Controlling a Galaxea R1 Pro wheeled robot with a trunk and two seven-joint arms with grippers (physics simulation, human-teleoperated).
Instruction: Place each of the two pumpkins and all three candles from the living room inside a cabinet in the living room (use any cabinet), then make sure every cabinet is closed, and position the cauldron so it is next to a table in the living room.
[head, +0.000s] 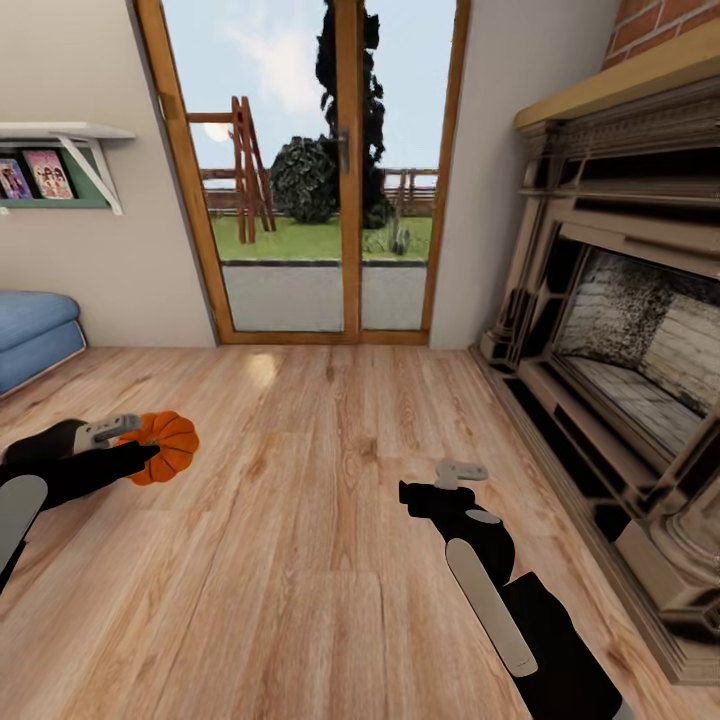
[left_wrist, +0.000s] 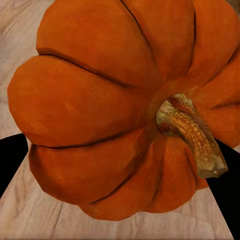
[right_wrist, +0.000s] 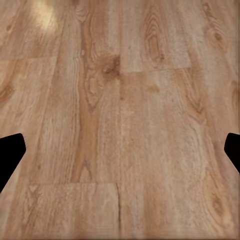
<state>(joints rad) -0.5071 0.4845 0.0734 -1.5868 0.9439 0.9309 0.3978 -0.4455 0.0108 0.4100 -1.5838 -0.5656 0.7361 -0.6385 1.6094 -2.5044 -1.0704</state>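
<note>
Carrying 1 pumpkin (head: 165, 445), left gripper (head: 140, 445) pinching it. Right gripper (right_wrist: 120, 150) spread, empty over floor (head: 330, 560). Next I judge: find cabinet, stow pumpkin.

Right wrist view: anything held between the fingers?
No. The right hand is open, its fingers apart with nothing but bare wood floor between them.
</note>
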